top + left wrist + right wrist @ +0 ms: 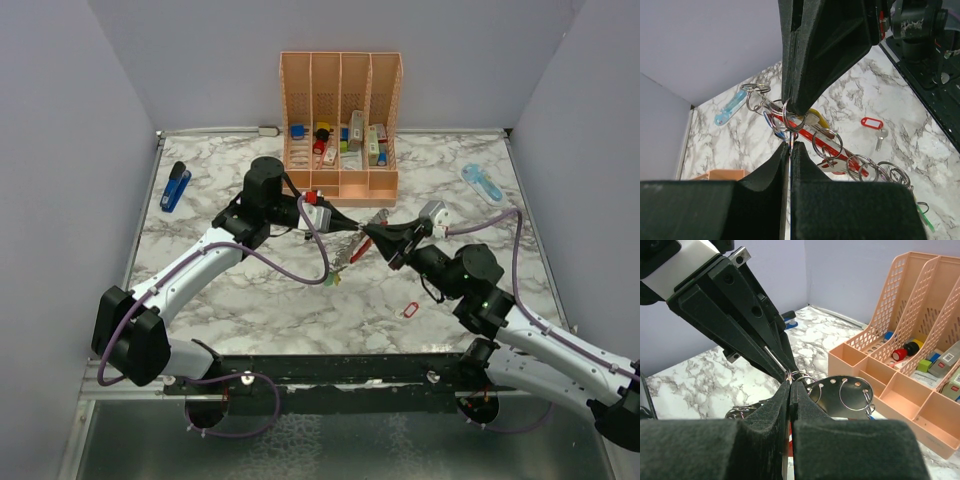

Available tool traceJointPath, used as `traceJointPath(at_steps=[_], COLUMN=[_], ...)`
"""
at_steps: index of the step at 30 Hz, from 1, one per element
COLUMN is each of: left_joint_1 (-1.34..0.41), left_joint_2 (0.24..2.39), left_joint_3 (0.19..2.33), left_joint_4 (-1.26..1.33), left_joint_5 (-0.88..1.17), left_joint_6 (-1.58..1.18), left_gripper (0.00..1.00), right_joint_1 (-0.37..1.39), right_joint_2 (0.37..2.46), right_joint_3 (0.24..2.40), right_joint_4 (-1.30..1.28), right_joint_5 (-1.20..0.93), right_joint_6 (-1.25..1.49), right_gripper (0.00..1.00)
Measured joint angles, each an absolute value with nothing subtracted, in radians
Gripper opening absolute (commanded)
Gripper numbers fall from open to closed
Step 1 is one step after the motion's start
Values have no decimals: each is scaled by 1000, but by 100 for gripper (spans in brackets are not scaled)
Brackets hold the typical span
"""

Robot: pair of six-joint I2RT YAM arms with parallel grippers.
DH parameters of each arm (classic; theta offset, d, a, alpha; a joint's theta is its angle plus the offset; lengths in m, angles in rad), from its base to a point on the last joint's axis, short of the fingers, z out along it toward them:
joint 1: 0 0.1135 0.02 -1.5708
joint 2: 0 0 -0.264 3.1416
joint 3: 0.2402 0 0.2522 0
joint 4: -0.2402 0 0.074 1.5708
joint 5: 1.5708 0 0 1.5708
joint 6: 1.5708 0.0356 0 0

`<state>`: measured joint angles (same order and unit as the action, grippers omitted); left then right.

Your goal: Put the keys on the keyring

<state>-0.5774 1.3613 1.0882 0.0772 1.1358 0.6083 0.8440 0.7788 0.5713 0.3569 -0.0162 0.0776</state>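
Both grippers meet above the table's middle. My right gripper (369, 238) (791, 383) is shut on the keyring (357, 251), a red bar (858, 167) with a grey perforated metal side (850, 397). Several split rings (827, 143) and keys hang along it. My left gripper (359, 231) (790, 145) is shut tip to tip against it, with a thin sliver showing red and white between its pads; that looks like the edge of the red bar. Another key with a red tag (411, 310) (871, 123) lies loose on the marble.
A peach desk organiser (340, 186) (900, 390) with small items stands at the back centre. A blue stapler (175, 186) lies back left and a light-blue tool (483, 183) (729, 107) back right. Purple cables loop near both arms.
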Motion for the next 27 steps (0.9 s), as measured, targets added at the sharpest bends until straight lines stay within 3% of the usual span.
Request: traceJointPath(at_steps=[15, 27], left_joint_1=[-576, -570], left_joint_2=[1357, 1357], left_joint_3=[1100, 1107], left_joint_4=[-34, 19], left_joint_5=[1155, 1192], left_joint_6=[697, 607], left_gripper=[0, 0], right_joint_1=[844, 844], right_joint_2=[798, 810], right_joint_3=[571, 554], right_joint_4=[367, 445], right_joint_5=[-12, -13], right_joint_6=[104, 109], right_gripper=[1, 1])
